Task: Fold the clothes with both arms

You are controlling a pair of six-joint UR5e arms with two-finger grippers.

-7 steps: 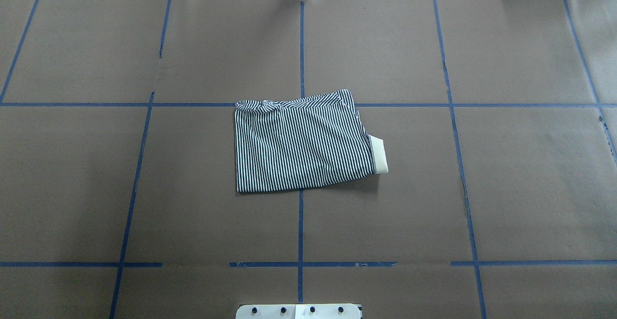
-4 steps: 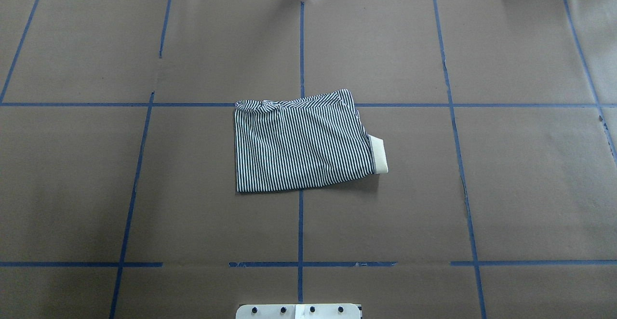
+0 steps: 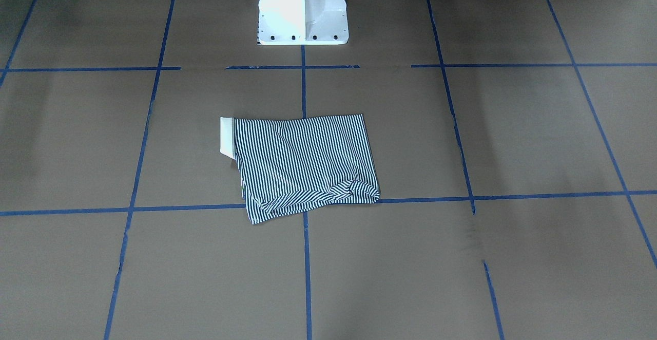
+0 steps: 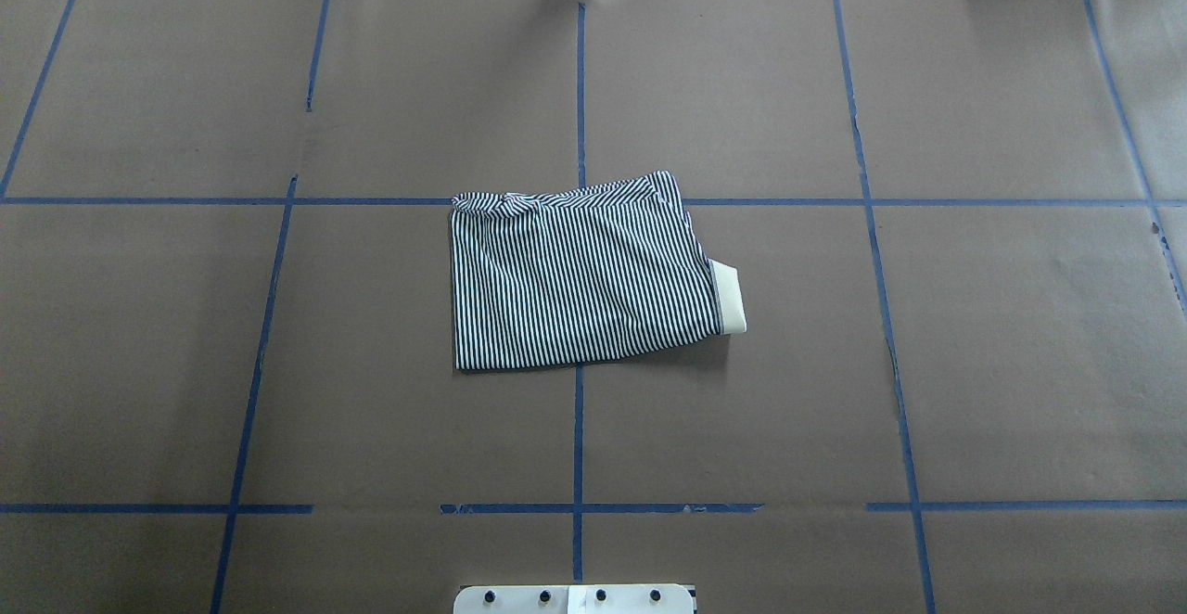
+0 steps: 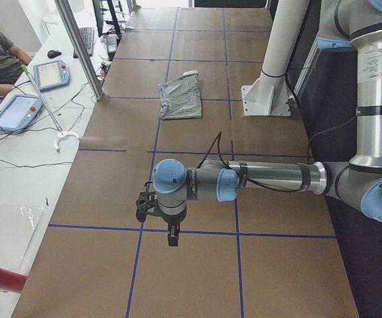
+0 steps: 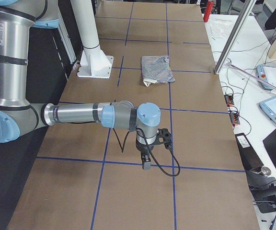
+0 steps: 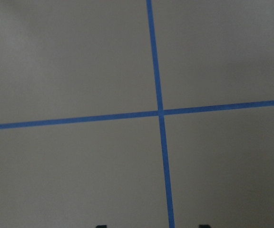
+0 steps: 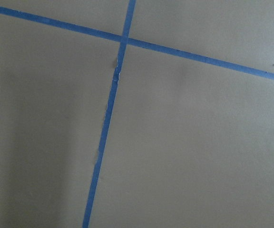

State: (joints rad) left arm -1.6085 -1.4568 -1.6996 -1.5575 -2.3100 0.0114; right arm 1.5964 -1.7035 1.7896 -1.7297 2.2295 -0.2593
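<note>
1. Brown paper (image 4: 1020, 364) gridded with blue tape (image 4: 579, 428) covers my table; a white pedestal (image 3: 303, 11) stands at the near edge.
2. I see the striped polo shirt (image 4: 575, 285) folded into a rough rectangle at mid-table, lying over the centre tape crossing, with its cream collar (image 4: 730, 297) poking out on the right.
3. My left gripper (image 5: 172, 237) hangs pointing down over the paper far out left, well apart from the shirt. Its fingers are wide open.
4. My right gripper (image 6: 146, 163) hangs likewise far out right, also well apart from the shirt. I cannot tell its finger spacing.
</note>
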